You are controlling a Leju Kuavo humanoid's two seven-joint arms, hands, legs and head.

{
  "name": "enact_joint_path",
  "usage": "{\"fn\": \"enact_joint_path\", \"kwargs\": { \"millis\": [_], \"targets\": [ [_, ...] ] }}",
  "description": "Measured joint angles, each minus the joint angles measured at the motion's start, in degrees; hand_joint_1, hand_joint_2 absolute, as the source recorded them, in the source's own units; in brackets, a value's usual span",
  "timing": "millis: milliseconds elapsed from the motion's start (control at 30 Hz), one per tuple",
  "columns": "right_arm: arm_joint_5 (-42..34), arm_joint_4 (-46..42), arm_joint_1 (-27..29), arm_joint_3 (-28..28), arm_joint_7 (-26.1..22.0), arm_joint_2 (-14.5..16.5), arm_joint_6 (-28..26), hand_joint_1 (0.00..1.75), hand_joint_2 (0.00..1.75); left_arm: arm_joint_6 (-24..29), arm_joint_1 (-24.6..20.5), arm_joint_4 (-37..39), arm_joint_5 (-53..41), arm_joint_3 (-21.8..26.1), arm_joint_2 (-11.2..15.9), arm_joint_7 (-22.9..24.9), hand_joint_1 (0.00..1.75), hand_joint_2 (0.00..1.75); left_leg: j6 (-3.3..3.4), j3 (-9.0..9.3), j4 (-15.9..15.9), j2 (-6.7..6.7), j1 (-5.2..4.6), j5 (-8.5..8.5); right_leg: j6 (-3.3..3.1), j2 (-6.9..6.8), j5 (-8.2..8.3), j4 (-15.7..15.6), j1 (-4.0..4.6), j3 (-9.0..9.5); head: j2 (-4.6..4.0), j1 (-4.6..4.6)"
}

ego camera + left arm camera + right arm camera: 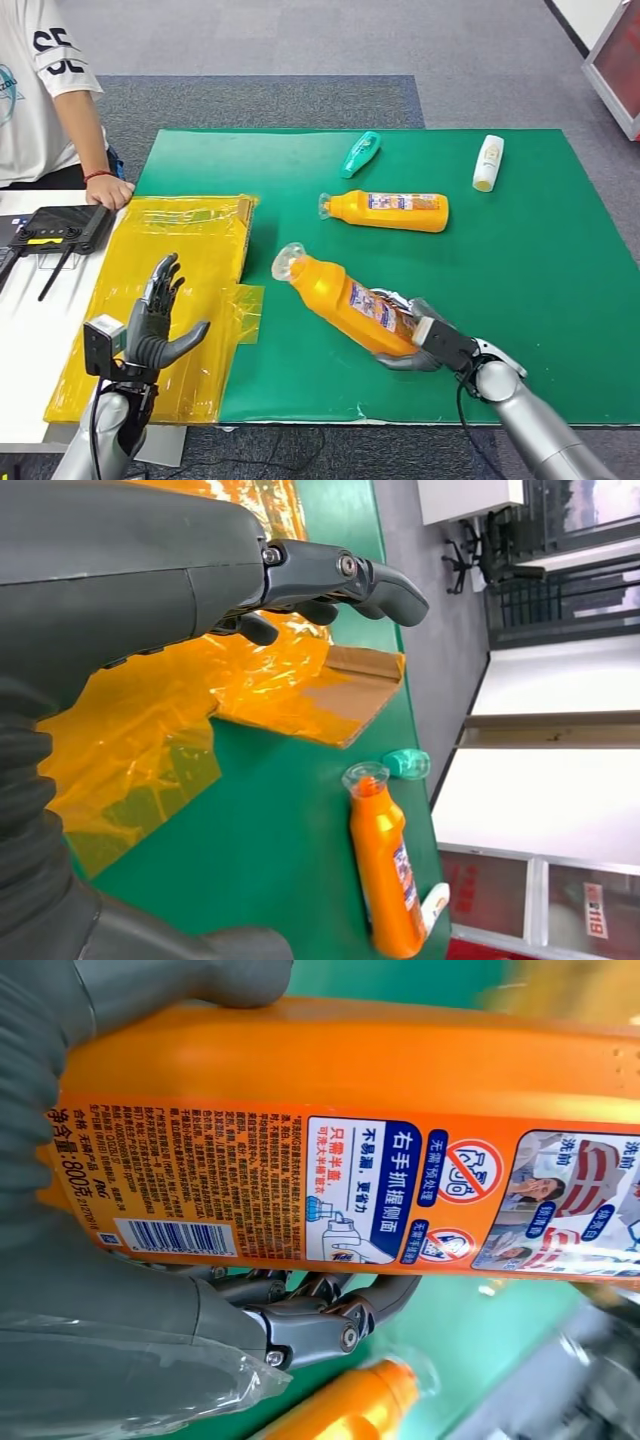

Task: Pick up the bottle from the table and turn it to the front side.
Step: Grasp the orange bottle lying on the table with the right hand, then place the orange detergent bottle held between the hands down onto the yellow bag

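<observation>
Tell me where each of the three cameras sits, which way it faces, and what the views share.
Head view: high on the robot, looking forward and down at the green mat; both arms enter from below, left hand spread, right hand gripping the near orange bottle.
Left wrist view: behind the left hand, facing across the yellow film toward the far orange bottle.
Right wrist view: behind the right hand, close on the near orange bottle's back label.
Shared: head and left wrist views both show the far orange bottle.
</observation>
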Motion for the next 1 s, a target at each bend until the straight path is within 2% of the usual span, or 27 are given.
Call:
{"fn": "enact_joint_path", "kwargs": {
  "millis": [167,433,633,1000],
  "targets": [
    [-7.4,-2.5,3.7,-7.8,-3.4,4.3,5.3,1.75,1.75,0.1,0.8,-0.4,-0.3,0.0,0.0,0.0,0.0,1.75,0.0,-0.01,0.0,0.0,0.0,0.0,0.0,0.0,0.0,0.0,0.0,-0.01,0.0,0.01],
    [-14.4,-5.0,5.9,-15.4,-3.9,9.3,11.2,1.75,1.75,0.1,1.6,-0.9,-0.3,-0.1,-0.1,0.0,0.0,1.75,0.0,-0.01,0.0,0.0,-0.01,0.01,0.0,0.01,0.01,0.0,-0.01,-0.01,0.0,0.0],
    [-17.1,-5.2,6.0,-17.5,-3.7,11.8,13.8,1.75,1.75,0.0,1.6,-0.9,-0.5,-0.4,-0.4,0.0,0.0,1.75,0.0,-0.01,0.0,0.01,0.0,0.01,0.0,0.01,0.01,0.0,0.0,-0.04,0.0,0.0],
    [-17.6,-4.7,5.6,-16.9,-4.3,16.4,15.4,1.75,1.75,-0.4,0.8,-0.7,-0.8,-2.1,-1.0,0.4,0.0,1.75,0.0,-0.03,0.0,0.01,0.0,0.01,0.0,0.01,0.01,0.0,0.0,-0.05,0.0,0.01]
  ]
}}
